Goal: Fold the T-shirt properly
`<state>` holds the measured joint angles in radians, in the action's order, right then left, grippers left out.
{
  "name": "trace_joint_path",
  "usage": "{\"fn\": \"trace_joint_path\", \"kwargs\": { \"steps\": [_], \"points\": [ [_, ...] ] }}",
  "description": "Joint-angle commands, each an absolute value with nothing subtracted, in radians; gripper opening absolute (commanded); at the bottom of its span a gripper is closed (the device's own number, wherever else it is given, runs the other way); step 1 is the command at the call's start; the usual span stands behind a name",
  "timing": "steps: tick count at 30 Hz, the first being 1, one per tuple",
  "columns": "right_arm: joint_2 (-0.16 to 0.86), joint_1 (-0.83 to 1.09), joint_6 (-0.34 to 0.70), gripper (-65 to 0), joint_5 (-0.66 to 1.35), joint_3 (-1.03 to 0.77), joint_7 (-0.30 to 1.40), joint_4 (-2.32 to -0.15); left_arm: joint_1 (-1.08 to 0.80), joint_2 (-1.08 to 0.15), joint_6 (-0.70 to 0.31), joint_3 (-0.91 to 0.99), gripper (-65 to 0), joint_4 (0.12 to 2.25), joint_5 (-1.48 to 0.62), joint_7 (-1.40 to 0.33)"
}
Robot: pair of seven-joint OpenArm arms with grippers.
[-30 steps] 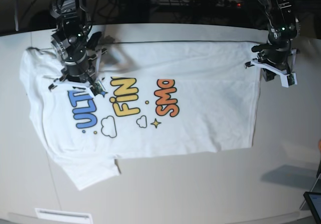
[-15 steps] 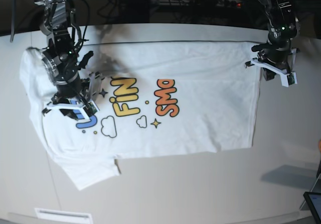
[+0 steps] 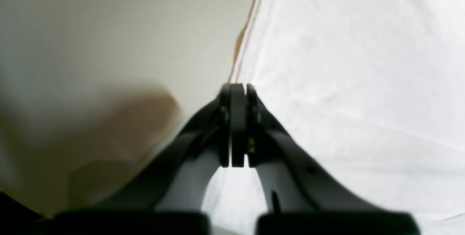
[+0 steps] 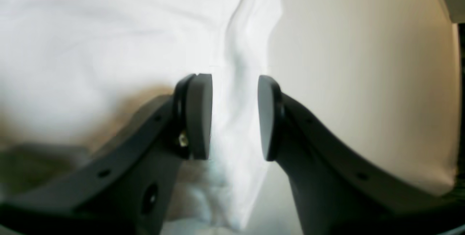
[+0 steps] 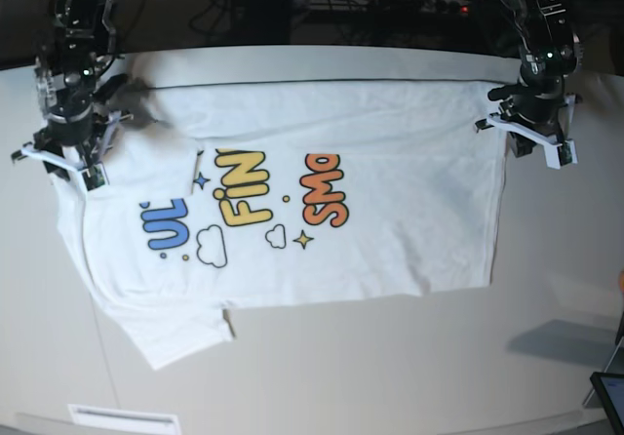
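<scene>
at the far left of the base view the right gripper (image 5: 60,158) hangs over the left edge of the t-shirt (image 5: 390,211), where a sleeve lies. its jaws stand apart, and in the right wrist view a raised white ridge of cloth runs between the two dark pads (image 4: 198,115); i cannot tell if they touch it. the pads look flat, smooth and matte, on curved black fingers.

the t-shirt lies spread on the table (image 5: 390,357), print side up, turned sideways. it is soft white cloth with fine wrinkles. near the left part a flap is folded over the blue letters, so only a part of them shows. next come yellow letters, then orange ones, with small clouds and stars below. the lower left sleeve sticks out toward the front edge of the table. the table is smooth and pale beige.

behind the table there are dark cables and equipment.

at the right the left gripper (image 5: 531,135) sits at the upper right corner of the shirt. its jaws are pressed together at the hem line; cloth between them is not visible. a dark tablet corner (image 5: 609,396) shows at the lower right.
</scene>
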<state>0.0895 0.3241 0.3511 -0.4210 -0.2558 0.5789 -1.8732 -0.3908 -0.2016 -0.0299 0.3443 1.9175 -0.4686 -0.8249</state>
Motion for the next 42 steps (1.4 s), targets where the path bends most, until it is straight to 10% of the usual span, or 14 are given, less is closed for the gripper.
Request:
{"fn": "trace_joint_path", "kwargs": {
  "steps": [1, 5, 11, 42],
  "points": [
    [0.084, 0.338, 0.348, -46.6, -0.423, -0.269, 0.547, -1.897, -0.387, -0.209, -0.031, 0.349, -65.0, 1.940, -0.470, -0.791],
    [0.025, 0.383, 0.348, -65.0, -0.421, -0.312, 0.444, -1.910, -0.420, -0.171, -0.031, 0.349, -65.0, 1.939, -0.466, -0.615],
    [-0.015, 0.384, 0.348, -64.1, -0.421, -0.326, 0.432, -1.905, -0.460, -0.162, -0.031, 0.335, -65.0, 1.922, -0.466, -0.423],
    [-0.051, 0.389, 0.349, -64.0, -0.421, -0.326, 0.707, -1.839, -0.446, -0.282, -0.099, 0.262, -65.0, 1.796, -0.466, -0.642]
  ]
}}
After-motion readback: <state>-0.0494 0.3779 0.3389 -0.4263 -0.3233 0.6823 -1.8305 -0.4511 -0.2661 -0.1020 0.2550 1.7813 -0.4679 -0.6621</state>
